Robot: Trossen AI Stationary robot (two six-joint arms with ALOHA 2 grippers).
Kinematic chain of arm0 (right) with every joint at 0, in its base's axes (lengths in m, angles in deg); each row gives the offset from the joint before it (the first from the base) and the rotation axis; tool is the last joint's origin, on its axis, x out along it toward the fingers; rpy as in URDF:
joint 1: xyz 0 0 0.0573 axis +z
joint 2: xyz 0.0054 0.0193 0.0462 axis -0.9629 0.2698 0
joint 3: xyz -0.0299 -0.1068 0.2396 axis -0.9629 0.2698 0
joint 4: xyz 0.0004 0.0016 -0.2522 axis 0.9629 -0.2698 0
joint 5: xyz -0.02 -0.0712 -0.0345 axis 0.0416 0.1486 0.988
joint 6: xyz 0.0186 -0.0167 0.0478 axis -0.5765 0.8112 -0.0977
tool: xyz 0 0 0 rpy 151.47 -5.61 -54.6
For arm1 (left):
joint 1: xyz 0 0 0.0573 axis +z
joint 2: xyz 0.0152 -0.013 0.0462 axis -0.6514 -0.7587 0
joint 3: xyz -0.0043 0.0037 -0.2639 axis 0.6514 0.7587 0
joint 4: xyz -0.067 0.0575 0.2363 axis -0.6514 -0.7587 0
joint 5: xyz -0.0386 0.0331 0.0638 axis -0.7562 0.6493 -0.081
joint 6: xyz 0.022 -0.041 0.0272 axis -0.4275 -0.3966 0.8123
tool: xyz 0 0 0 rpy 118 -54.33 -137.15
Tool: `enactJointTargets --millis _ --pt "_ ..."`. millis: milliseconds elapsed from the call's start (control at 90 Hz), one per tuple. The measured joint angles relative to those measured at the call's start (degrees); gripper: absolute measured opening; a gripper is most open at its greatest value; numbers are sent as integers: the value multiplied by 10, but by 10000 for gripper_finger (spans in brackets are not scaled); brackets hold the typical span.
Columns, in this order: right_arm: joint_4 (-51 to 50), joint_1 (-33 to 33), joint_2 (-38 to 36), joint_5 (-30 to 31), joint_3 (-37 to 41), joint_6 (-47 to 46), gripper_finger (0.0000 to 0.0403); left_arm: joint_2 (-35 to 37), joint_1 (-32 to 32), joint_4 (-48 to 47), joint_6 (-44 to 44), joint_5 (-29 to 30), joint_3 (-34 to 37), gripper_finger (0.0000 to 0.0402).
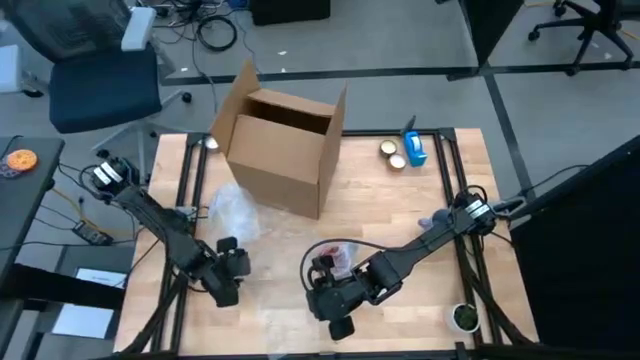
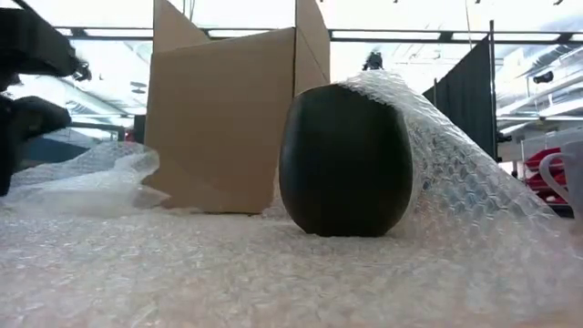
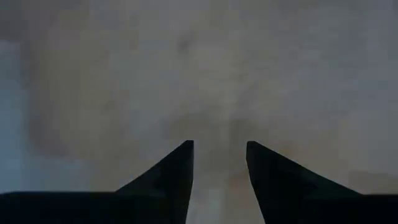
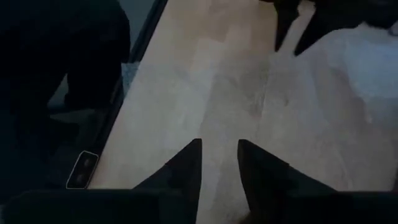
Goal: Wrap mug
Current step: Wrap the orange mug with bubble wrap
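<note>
A dark round mug (image 2: 344, 159) stands on a sheet of clear bubble wrap (image 2: 273, 273) near the table's front middle. One flap of the wrap (image 2: 446, 155) lies draped over the mug's top and right side. From above, the mug (image 1: 324, 268) shows as a pale, wrap-covered shape beside my right arm. My right gripper (image 1: 335, 300) hovers just in front of it, open, pointing toward the table's left; its fingers (image 4: 219, 144) have only wrap-covered wood between them. My left gripper (image 1: 228, 275) is open over the sheet's left part (image 3: 219, 144).
An open cardboard box (image 1: 285, 150) stands at the far middle, right behind the mug. A crumpled piece of wrap (image 1: 235, 210) lies left of the box. Tape rolls (image 1: 392, 152) and a blue item (image 1: 413, 150) sit at the far right. A small cup (image 1: 463, 317) is at the near right.
</note>
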State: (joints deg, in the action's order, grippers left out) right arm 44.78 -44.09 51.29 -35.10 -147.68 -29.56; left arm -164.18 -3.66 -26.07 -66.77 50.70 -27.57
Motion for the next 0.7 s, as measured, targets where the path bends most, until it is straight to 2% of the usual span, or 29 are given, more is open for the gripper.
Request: enactJointTargets --millis 200,267,389,489,600,700 --pt "0 -2 0 0 0 0 82 -6 1 16 1 19 30 134" --pt "0 -2 0 0 0 0 83 -16 4 25 2 9 31 134" --pt "0 -2 0 0 0 -1 82 -52 12 101 15 -34 30 133" --pt "1 -2 0 -2 0 -1 82 -98 22 144 17 -36 22 132" --pt "2 -4 0 -2 0 -1 83 -137 34 86 17 -43 -23 117" --pt "2 -4 0 -2 0 -1 81 -152 34 6 61 -25 -82 74"
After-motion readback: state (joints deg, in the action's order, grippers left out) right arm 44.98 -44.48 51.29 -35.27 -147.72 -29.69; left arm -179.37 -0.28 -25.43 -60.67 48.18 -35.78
